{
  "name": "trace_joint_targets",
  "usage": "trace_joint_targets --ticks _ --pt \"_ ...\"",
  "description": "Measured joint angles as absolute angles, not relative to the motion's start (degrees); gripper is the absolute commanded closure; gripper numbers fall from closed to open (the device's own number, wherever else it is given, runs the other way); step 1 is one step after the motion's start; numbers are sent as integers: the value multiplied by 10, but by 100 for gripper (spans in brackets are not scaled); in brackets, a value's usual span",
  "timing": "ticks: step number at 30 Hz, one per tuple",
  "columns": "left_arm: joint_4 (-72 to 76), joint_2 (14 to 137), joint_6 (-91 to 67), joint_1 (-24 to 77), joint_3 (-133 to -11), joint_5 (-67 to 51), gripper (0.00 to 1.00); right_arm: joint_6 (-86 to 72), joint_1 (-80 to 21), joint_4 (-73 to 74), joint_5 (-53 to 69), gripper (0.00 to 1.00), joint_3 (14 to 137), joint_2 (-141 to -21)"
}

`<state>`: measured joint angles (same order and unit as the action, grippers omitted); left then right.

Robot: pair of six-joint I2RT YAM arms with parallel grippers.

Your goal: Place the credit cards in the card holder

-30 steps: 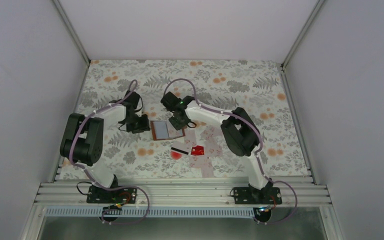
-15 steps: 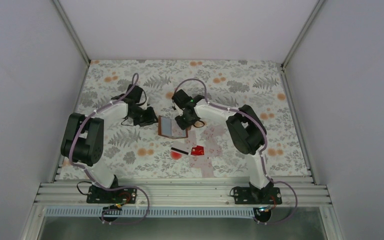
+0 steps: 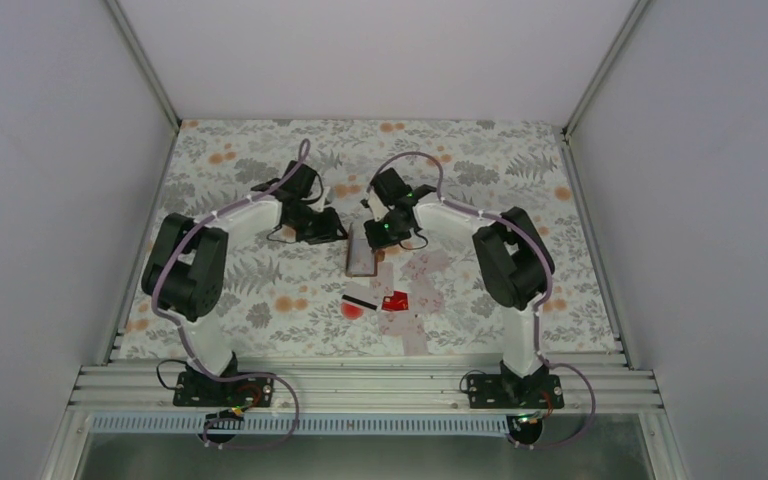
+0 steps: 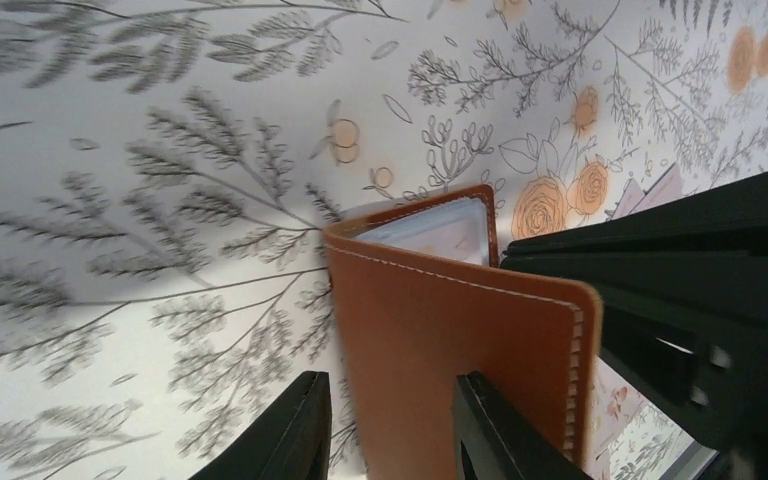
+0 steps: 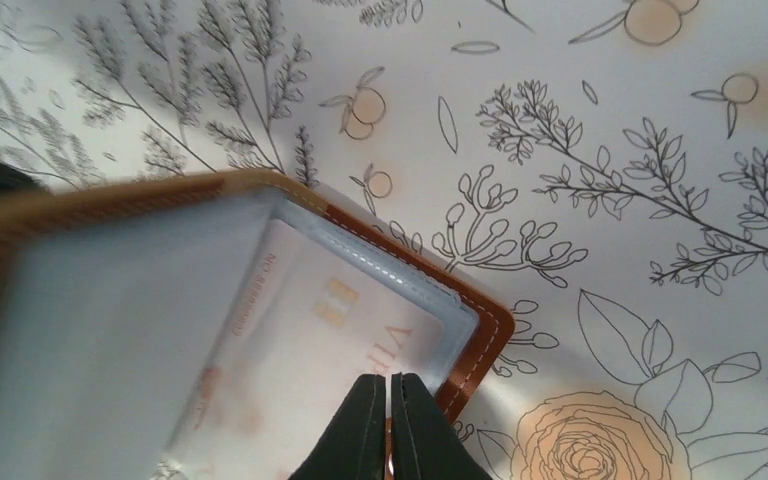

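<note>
Top external + wrist cams: 1 pale card in card holder, striped card & red card left on table; R claw pinched shut on holder edge, L claw part-open at flap's outside.

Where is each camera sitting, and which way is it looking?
Top camera: above and behind the arms, looking down on the flowery table; the left arm and right arm show whole.
Left wrist camera: on the left wrist, looking along the left fingers at the card holder's brown outside.
Right wrist camera: on the right wrist, looking past the shut right fingers at its clear inner pocket.
Shared: all three see the card holder and the table.
</note>
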<state>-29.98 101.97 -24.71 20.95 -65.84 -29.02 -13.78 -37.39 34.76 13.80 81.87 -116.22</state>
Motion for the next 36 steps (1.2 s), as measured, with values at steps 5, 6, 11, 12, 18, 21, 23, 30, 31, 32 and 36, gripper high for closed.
trace_joint_targets --ticks 5,6,11,12,18,21,23,30,31,32,36 --pt "-300 1060 -249 239 -682 -289 67 -151 -359 330 169 96 802 -1136" --pt "-303 1068 -249 244 -689 -289 68 -155 -355 326 177 96 796 -1127" --pt "-309 1100 -249 261 -721 -275 68 -169 -332 310 202 94 768 -1084" --pt "-310 1103 -249 263 -724 -272 68 -168 -328 310 204 89 765 -1078" --pt "-315 1104 -251 268 -726 -255 68 -136 -322 315 195 61 735 -1068" --pt "-318 1104 -249 268 -726 -249 68 -108 -323 323 181 55 702 -1067" --pt "-322 1104 -247 271 -728 -243 68 -89 -324 331 171 54 691 -1067" --pt "-347 1143 -236 295 -777 -220 69 -67 -325 319 184 57 691 -1068" --pt "-350 1147 -234 296 -781 -218 70 -72 -324 317 190 57 691 -1068" --pt "-355 1150 -233 297 -786 -213 71 -82 -323 314 197 57 691 -1068" --pt "-364 1156 -228 297 -794 -201 73 -109 -322 308 211 57 694 -1071"
